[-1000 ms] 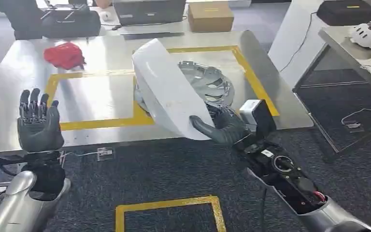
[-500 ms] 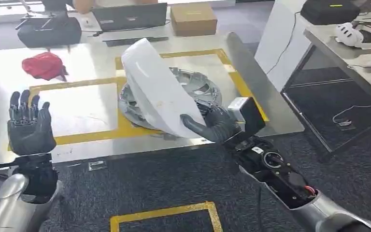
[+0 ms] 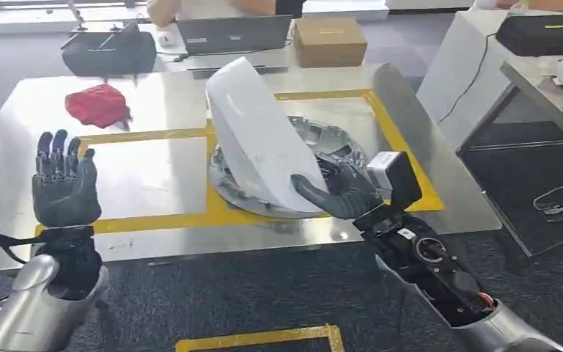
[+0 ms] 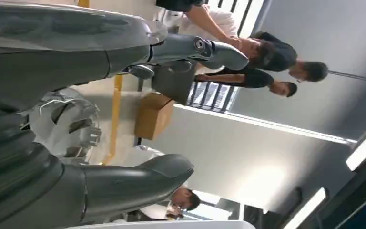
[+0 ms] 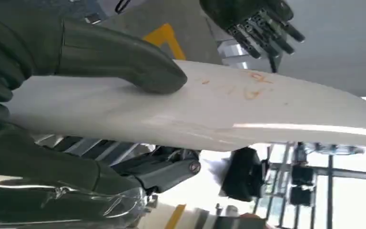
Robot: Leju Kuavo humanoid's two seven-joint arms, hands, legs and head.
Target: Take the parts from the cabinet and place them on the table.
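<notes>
One right hand [image 3: 335,192] pinches the curved white plastic panel [image 3: 258,138] by its lower edge, tilted above the silver spoked wheel cover [image 3: 322,150] on the steel surface [image 3: 154,165]. Lower it slowly onto bare surface. Left hand [image 3: 62,187] is spread, holding nothing.

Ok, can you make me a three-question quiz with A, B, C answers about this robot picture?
1. Where is the red cloth?
A. on the metal table
B. on the floor
C. in the robot's left hand

2. What colour are the lines taped on the table?
A. blue
B. yellow
C. green

3. What is the robot's right hand doing?
A. hanging down with nothing in it
B. pressing the laptop
C. holding the white panel

Answers: 1 A, the cloth lies on the far left of the tabletop. 2 B, yellow tape frames the squares. 3 C, its thumb and fingers clamp the panel's lower edge above the silver wheel cover.
</notes>
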